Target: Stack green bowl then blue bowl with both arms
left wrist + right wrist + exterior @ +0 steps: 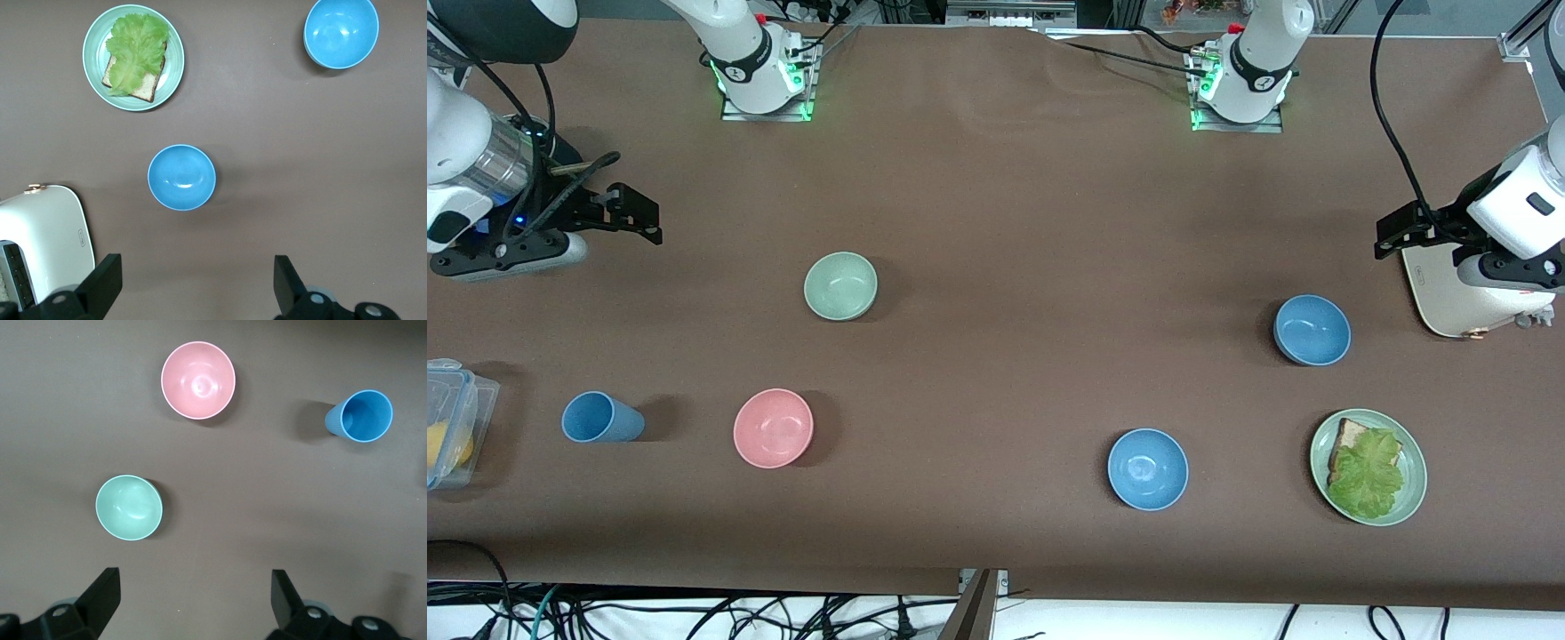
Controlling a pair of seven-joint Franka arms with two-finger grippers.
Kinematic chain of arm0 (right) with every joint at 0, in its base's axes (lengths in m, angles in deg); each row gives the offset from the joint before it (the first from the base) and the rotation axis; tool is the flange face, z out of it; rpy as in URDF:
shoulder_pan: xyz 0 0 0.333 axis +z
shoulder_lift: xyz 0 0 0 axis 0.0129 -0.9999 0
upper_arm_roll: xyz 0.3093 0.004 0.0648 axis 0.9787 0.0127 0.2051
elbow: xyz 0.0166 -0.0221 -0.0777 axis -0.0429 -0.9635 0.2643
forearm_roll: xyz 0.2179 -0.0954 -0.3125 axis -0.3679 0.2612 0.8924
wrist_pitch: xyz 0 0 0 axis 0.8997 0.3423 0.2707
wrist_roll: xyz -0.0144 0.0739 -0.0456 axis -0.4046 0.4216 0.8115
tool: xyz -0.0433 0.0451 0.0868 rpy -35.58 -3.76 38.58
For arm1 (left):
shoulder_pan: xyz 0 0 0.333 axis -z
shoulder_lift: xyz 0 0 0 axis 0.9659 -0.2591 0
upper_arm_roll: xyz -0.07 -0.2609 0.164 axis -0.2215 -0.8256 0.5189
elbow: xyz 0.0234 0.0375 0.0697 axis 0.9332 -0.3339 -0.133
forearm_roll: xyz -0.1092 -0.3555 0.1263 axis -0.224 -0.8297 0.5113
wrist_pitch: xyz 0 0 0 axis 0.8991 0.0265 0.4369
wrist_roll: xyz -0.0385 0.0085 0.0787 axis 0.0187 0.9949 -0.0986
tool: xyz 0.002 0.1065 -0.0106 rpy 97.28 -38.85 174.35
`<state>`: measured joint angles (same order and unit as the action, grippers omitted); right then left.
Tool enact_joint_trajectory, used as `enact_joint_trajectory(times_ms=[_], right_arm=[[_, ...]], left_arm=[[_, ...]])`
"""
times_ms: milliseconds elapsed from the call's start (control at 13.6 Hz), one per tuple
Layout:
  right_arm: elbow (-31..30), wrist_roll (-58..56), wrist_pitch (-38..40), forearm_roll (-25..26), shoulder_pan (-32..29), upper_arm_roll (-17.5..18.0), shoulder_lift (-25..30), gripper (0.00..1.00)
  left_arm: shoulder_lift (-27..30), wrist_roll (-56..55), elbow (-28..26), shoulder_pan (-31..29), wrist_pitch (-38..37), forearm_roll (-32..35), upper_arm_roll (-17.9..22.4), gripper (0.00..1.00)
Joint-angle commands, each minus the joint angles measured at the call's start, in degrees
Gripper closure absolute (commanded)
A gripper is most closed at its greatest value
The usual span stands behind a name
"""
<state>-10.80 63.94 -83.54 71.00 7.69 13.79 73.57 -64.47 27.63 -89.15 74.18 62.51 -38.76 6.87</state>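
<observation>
The pale green bowl (840,285) sits upright on the brown table toward the right arm's end; it also shows in the right wrist view (129,507). The duller blue bowl (1312,330) sits toward the left arm's end, beside the toaster; it also shows in the left wrist view (181,177). My right gripper (640,216) (195,581) is open and empty, up over the table at the right arm's end, apart from the green bowl. My left gripper (1389,233) (197,267) is open and empty, up beside the toaster, apart from the blue bowl.
A brighter blue bowl (1148,468), a pink bowl (773,428) and a blue cup (600,418) stand nearer the front camera. A green plate (1412,484) holds bread and lettuce. A white toaster (1449,298) and a clear container (454,418) sit at the table's ends.
</observation>
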Motion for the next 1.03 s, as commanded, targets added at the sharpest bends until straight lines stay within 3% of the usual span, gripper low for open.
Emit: enact_joint_trajectory(times_ms=[0,957], right_arm=[[3.2,-1.7,3.3,0.6,-0.6,-0.2,-0.5,0.00],[4.9,-3.2,4.9,0.0,-0.8,-1.3,-0.4,0.00]], left_arm=[[0.6,0.2,-0.2,0.1,-0.6,-1.1,0.4,0.00],[0.6,0.2,-0.2,0.0,-0.7,-1.1,0.4,0.00]])
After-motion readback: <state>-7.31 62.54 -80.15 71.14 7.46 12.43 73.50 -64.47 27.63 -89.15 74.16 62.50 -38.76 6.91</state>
